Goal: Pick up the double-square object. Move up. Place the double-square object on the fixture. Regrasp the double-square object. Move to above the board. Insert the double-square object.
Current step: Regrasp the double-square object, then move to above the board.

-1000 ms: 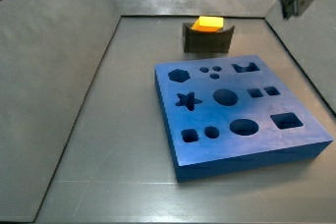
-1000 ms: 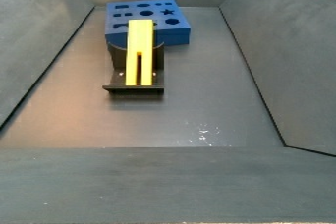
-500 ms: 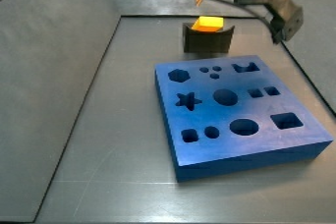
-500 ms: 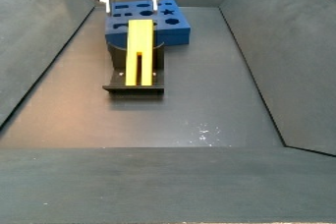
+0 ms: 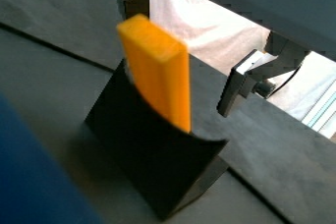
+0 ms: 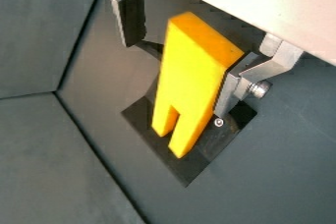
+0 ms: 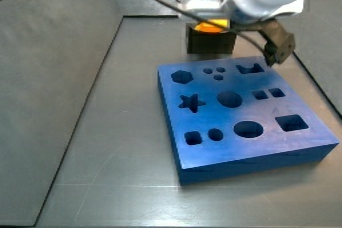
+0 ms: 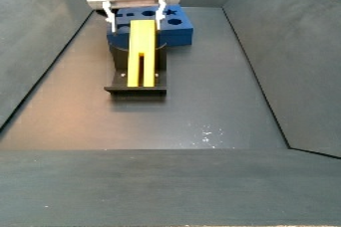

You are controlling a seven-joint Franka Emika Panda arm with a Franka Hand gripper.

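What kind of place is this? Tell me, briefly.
Likely a robot test cell: dark walled bin, blue board with shaped holes, double-square object resting on the fixture, pincer open above.

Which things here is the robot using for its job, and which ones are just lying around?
For the job:
- double-square object, resting on the fixture
- fixture
- board
- gripper, jaws open on either side of the object's far end

Just lying around:
- nothing else shows, only the dark floor
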